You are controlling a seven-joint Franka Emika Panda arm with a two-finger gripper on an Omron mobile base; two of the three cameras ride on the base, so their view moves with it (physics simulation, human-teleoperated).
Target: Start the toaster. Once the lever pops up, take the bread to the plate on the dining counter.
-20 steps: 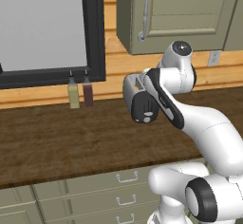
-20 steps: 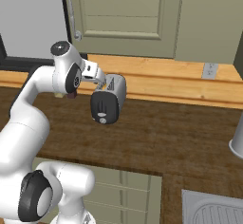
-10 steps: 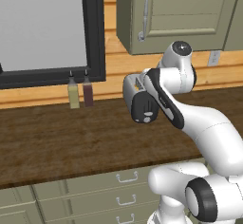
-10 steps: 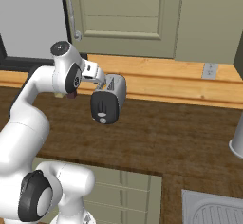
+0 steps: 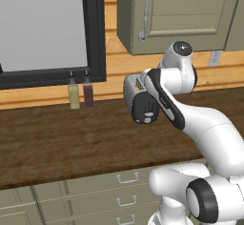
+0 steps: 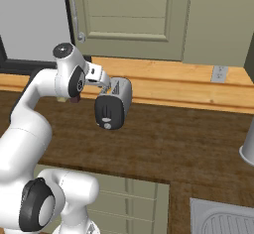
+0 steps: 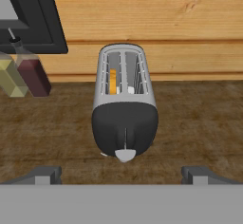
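The silver-grey toaster [image 7: 124,92] stands on the dark wood worktop by the plank wall, its black end panel [image 7: 124,128] turned towards my hand. An orange-tan slice of bread [image 7: 113,81] sits down in its left slot. A thin vertical slot runs down the panel to a pale knob [image 7: 125,155]; the lever is too small to pick out. My gripper [image 7: 122,173] is open, its tips wide apart and short of the toaster, holding nothing. The base views show the toaster [image 5: 142,102] [image 6: 114,104] just below my hand. The plate and the dining counter are out of view.
Two bottles [image 5: 74,94] [image 5: 88,92] stand left of the toaster under a black-framed window [image 5: 93,33]. An olive wall cabinet [image 6: 129,15] hangs above. A grey vessel [image 6: 248,146] and a sink [image 6: 223,218] lie to the right. Olive drawers [image 5: 95,190] front the worktop.
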